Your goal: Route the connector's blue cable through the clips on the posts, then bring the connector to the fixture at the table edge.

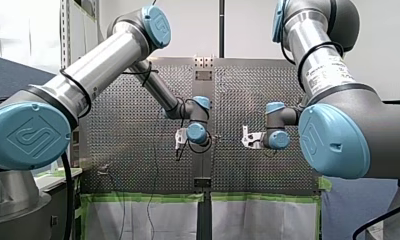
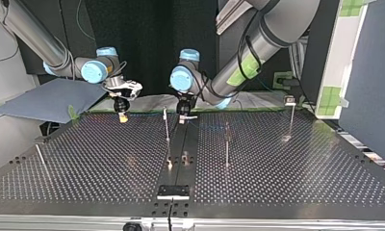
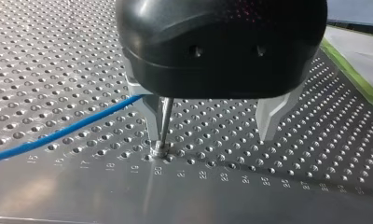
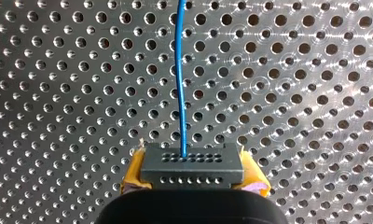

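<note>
In the right wrist view a black connector sits clamped between the yellow pads of my right gripper. Its blue cable runs straight ahead over the perforated plate. At the top view's left that gripper hovers just above the table. My left gripper stands open low over the plate, with a thin metal post between its metal fingers, close to one of them. The blue cable leads away sideways from that finger and post. Whether a clip holds the cable is hidden by the gripper's body.
Several thin posts stand on the table: one by my left gripper, one nearer the middle, one at the top view's right, one leaning at its left. A black fixture sits at the near table edge.
</note>
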Controlling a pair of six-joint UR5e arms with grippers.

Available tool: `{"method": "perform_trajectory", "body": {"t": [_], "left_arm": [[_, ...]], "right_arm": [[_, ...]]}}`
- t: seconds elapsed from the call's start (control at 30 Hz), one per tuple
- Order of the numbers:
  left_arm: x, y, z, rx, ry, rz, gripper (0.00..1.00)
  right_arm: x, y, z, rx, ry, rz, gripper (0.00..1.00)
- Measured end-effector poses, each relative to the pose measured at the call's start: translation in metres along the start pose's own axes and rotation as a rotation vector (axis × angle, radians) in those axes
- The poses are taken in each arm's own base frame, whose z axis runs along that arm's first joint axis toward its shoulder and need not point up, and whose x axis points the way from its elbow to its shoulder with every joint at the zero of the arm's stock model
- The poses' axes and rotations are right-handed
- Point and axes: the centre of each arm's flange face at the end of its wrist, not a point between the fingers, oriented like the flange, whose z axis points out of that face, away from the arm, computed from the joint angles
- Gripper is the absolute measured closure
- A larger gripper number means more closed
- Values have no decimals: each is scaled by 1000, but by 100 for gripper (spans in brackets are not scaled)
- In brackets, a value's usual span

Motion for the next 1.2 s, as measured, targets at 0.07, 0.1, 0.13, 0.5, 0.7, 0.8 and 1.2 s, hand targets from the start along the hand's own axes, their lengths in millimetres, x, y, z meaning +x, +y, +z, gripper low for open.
{"method": "perform_trajectory", "body": {"t": [0.07, 0.1, 0.13, 0.5, 0.7, 0.8, 1.2], "left_arm": [[-3, -2, -2, 2, -3, -2, 2], [-5, -4, -4, 5, -5, -2, 2], [-6, -6, -5, 8, -5, -2, 2], [-7, -23, -27, 54, 19, 16, 2], [-1, -27, -38, 58, 29, 24, 2], [-4, -26, -43, 56, 20, 21, 2], [4, -31, -63, 91, 27, 30, 2]], "right_arm": [[0, 0, 0, 0, -1, 0, 100], [0, 0, 0, 1, -2, 0, 100], [0, 0, 0, 1, -2, 0, 100], [-1, -1, -1, 3, -9, 2, 100], [-1, -1, -1, 5, -11, 2, 100], [-1, -2, -1, 5, -10, 3, 100], [-2, -2, -1, 6, -11, 2, 100]]}}
